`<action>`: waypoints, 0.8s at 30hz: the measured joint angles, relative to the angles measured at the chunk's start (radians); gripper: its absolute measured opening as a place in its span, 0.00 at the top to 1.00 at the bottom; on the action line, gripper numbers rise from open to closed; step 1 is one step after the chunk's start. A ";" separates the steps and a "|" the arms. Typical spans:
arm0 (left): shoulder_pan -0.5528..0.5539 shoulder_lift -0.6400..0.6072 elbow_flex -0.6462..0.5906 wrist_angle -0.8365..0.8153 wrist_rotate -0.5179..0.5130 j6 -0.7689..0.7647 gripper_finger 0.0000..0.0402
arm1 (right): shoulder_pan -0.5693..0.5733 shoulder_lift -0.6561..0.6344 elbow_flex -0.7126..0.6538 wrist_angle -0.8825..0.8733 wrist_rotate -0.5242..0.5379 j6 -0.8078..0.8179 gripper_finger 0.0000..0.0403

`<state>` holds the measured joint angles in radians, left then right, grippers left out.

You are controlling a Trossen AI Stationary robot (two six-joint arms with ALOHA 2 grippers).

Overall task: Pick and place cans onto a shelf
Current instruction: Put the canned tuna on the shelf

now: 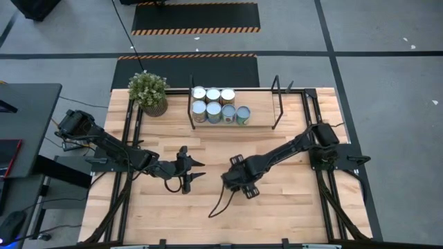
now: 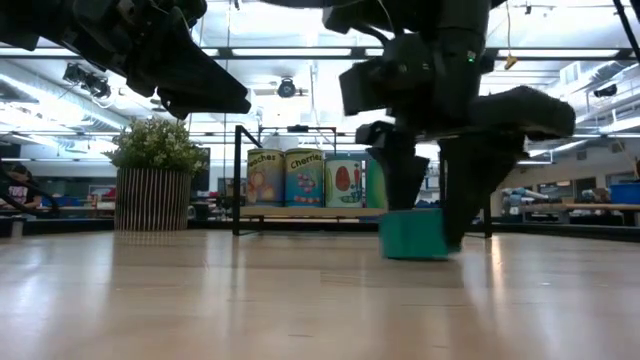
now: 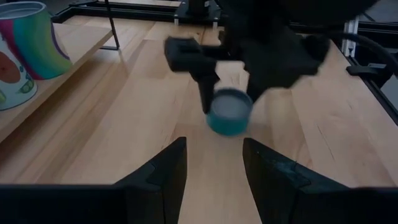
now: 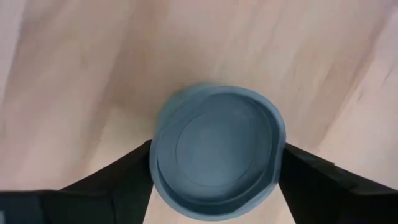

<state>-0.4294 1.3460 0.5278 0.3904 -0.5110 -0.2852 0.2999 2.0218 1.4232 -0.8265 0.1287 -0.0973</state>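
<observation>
A teal can [image 4: 216,151] stands upright on the worktop [image 1: 291,207] near its middle, axis vertical and pale lid facing up, with the right gripper [image 4: 214,171] lowered over it, a finger on each side, though contact cannot be told. Seven more cans [image 1: 214,105] stand upright on the shelf [image 1: 263,119] at the far edge beside a potted plant [image 1: 149,93]. The low and left wrist views show the can's base on the wood; the left gripper [image 1: 192,169] hovers nearby, fingers apart and empty.
</observation>
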 joint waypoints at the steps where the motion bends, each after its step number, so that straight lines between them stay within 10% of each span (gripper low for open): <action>1: 0.000 0.000 0.000 0.000 0.000 0.000 0.60 | -0.010 -0.012 -0.001 -0.022 0.000 0.001 0.25; 15: 0.000 0.000 0.000 0.004 0.001 0.004 0.60 | -0.262 -0.359 -0.170 -0.142 0.171 0.024 0.24; 24: 0.001 0.000 0.000 0.005 0.001 0.000 0.60 | -0.487 -0.369 -0.182 -0.195 0.223 -0.015 0.24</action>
<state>-0.4286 1.3460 0.5278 0.3958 -0.5103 -0.2852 -0.1875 1.6524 1.2407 -1.0215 0.3515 -0.1118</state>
